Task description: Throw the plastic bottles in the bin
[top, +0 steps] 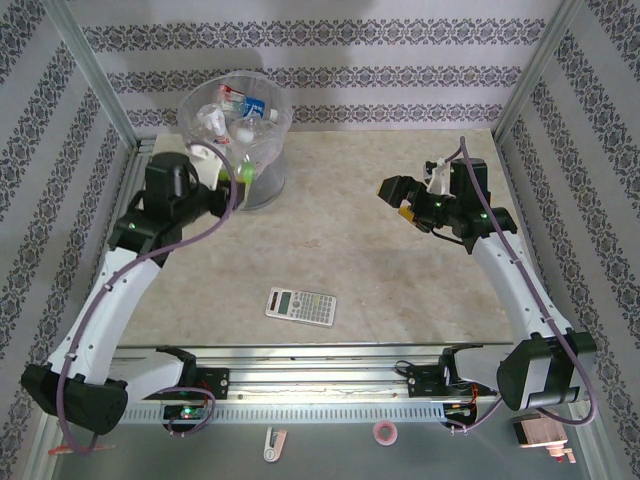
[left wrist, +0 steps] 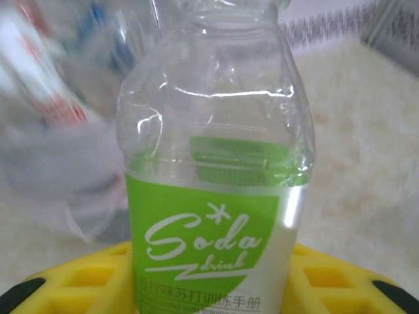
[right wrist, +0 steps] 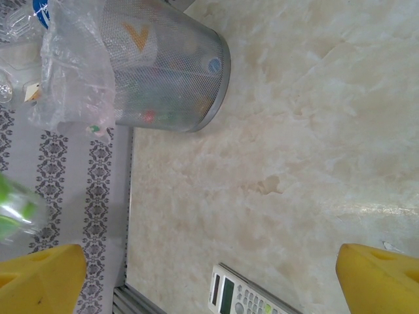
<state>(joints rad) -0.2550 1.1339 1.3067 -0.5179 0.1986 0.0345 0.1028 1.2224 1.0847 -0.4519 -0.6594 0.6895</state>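
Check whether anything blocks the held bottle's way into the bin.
Nothing visible does. The left gripper holds the green-labelled bottle right at the bin rim, beside its open mouth. The right gripper hangs open, well off to the side.

Clear bottle point(left wrist: 209, 98), lime-green label point(left wrist: 203, 222) with white script, yellow finger pads point(right wrist: 376, 278), grey mesh bin point(right wrist: 177, 72), maybe red and blue caps point(right wrist: 214, 64) inside, beige marbled table point(top: 380, 270), pale grey calculator point(top: 301, 305), grey-striped damask wallpaper point(top: 350, 75).

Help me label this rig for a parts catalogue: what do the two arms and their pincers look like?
Both the left arm and the right arm have white tubular links between bulky black joints, with small green lights and a mauve cable running along each. The left pincer and the right pincer have yellow fingers.
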